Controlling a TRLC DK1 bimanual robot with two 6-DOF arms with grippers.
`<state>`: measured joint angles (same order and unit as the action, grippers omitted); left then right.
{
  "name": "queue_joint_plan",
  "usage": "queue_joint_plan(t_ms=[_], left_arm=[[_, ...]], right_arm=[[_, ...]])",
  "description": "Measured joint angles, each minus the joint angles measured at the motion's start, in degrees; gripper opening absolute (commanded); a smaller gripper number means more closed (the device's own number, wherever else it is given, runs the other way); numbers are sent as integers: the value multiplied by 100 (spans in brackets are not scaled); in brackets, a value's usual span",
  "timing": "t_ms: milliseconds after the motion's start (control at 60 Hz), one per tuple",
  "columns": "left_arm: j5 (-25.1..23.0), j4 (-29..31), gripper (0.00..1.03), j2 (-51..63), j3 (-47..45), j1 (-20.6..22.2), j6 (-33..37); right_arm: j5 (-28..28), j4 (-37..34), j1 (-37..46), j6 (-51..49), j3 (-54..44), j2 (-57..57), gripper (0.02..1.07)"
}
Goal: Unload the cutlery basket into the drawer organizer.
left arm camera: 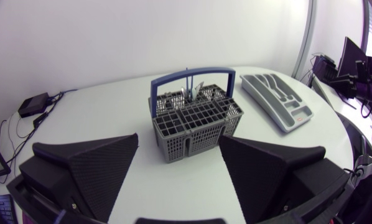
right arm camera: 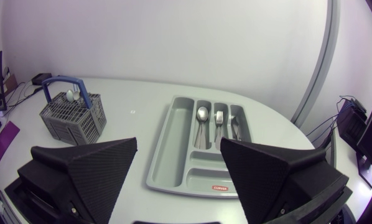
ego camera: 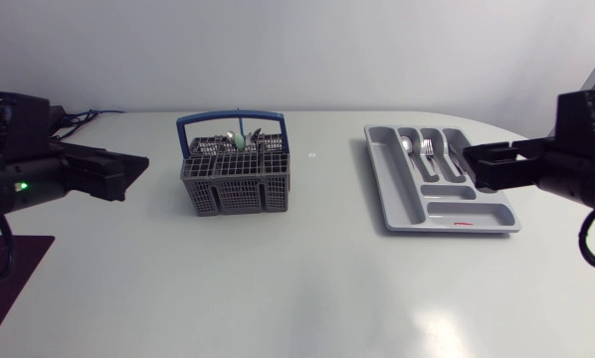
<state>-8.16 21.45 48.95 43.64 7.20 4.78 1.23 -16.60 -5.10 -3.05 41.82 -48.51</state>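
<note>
The grey cutlery basket [ego camera: 240,194] with a blue handle stands left of the table's middle, with several pieces of cutlery upright in its rear cells. The grey drawer organizer [ego camera: 397,194] lies to the right, with a spoon [ego camera: 407,145] and a fork [ego camera: 427,149] in its narrow slots. My left gripper [ego camera: 130,171] hovers open to the left of the basket and holds nothing. In its wrist view the basket [left arm camera: 192,134] is ahead of the fingers. My right gripper [ego camera: 469,161] hangs open over the organizer's right side. The organizer [right arm camera: 173,140] lies ahead of it.
A dark purple mat [ego camera: 14,264] lies at the front left corner. A small black box [left arm camera: 33,104] with cables sits at the back left of the table. Bare white tabletop [ego camera: 327,278] stretches between the basket and the organizer and along the front.
</note>
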Motion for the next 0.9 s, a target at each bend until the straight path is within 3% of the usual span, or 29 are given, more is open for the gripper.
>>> queue_joint_plan(t_ms=[350, 467, 633, 900], left_arm=[[-299, 772, 92, 1617, 748, -321, 1401], [-1185, 898, 92, 1974, 933, -645, 1923], [-1971, 918, 92, 2455, 1259, -986, 2387], [-2459, 916, 92, 3414, 1733, -1259, 2813]], right_arm=[[2, -372, -1005, -1108, 647, -1635, 99], [127, -273, -1366, -1333, 861, -2070, 99], [177, 52, -1838, -1419, 1255, -2804, 99], [485, 396, -2009, -1504, 2363, -4210, 98]])
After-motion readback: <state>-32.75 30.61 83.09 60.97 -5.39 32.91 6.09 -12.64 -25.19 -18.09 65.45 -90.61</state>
